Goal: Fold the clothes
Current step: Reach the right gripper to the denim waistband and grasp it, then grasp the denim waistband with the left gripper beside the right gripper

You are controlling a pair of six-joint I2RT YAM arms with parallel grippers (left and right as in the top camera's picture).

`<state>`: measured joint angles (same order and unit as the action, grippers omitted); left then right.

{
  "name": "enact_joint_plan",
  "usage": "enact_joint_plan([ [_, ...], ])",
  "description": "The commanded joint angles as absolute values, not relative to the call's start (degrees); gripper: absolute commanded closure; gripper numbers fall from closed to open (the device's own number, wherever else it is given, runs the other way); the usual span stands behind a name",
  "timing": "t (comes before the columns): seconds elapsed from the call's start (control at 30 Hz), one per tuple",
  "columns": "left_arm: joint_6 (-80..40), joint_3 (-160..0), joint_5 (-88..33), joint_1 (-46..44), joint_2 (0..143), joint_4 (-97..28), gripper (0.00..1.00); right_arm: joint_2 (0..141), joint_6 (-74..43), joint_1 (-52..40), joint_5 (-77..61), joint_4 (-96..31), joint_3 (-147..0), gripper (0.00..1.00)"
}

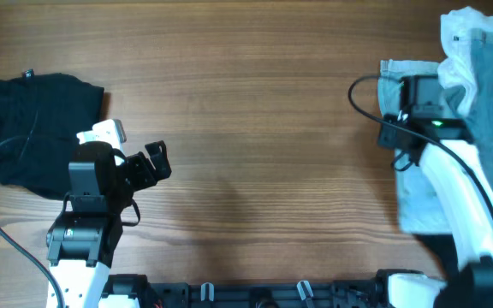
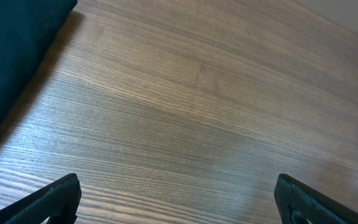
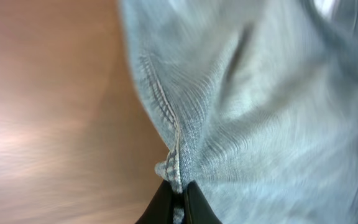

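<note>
A pale grey-blue garment [image 1: 486, 94] lies bunched at the table's right edge over a light folded cloth [image 1: 418, 197]. My right gripper [image 1: 400, 115] is shut on the garment's stitched hem [image 3: 178, 165] at its left side. A black garment [image 1: 32, 128] lies at the far left; its edge shows in the left wrist view [image 2: 11, 56]. My left gripper [image 1: 148, 162] is open and empty over bare wood just right of the black garment, its fingertips wide apart [image 2: 179, 202].
The wooden table [image 1: 255, 128] stretches between the two garments. A black cable [image 1: 366, 94] loops off the right arm to the left of the pale cloth. Both arm bases stand at the front edge.
</note>
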<state>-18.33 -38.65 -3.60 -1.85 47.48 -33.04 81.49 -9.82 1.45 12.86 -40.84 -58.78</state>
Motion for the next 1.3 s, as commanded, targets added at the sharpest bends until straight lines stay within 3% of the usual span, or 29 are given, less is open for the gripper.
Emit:
enact_joint_plan([
  [0.0, -18.5, -39.7, -4.5, -1.5, 47.6, -32.8, 0.00, 71.9, -5.1, -0.3, -12.3, -40.4, -64.4, 0.96],
  [0.4, -18.5, -39.7, -4.5, -1.5, 47.6, -32.4, 0.00, 71.4, -6.1, -1.9, -15.2, -39.1, -64.4, 0.94],
  [0.47, -18.5, -39.7, -4.5, -1.5, 47.6, -32.4, 0.00, 71.5, 0.3, -1.9, -23.6, -39.7, -64.4, 0.96],
  [0.53, -18.5, -39.7, -4.5, -1.5, 47.7, -32.4, 0.00, 71.5, 9.8, -1.9, -41.2, -38.7, -64.4, 0.96],
  [0.6, -18.5, -39.7, -4.5, -1.5, 47.8, -32.2, 0.00, 71.5, 1.8, -1.9, -49.1, -26.8, -64.4, 0.78],
  [0.67, -18.5, -39.7, -4.5, -1.5, 48.6, -31.9, 0.00, 71.7, -13.9, -2.3, -54.3, -11.2, -64.4, 0.77],
  [0.7, -18.5, -39.7, -4.5, -1.5, 49.2, -32.0, 0.00, 71.7, -15.2, -3.2, -59.4, -5.1, -64.4, 0.78],
  [0.77, -18.5, -39.7, -4.5, -1.5, 50.5, -32.0, 0.00, 71.9, -13.8, -5.7, -61.3, -4.4, -64.4, 0.82],
  [0.83, -18.5, -39.7, -4.5, -1.5, 52.0, -31.9, 0.00, 73.6, -12.0, -8.1, -56.3, -9.7, -64.3, 0.77],
  [0.87, -18.5, -39.7, -4.7, -1.5, 52.7, -31.7, 0.00, 74.7, -12.1, -8.5, -48.9, -15.3, -64.3, 0.56],
  [1.0, -18.5, -39.7, -14.9, -1.5, 54.1, -27.4, 0.00, 76.7, -17.3, -8.4, -14.4, -36.1, -64.2, 0.46],
  [1.1, -22.0, -39.7, -22.3, -1.7, 54.7, -23.0, 0.00, 76.7, -18.5, -8.4, -0.3, -45.5, -64.2, 0.37],
  [1.27, -24.7, -39.7, -22.9, -11.1, 62.3, -18.5, 0.00, 76.7, -21.6, -8.3, 5.4, -52.0, -64.2, 0.30],
])
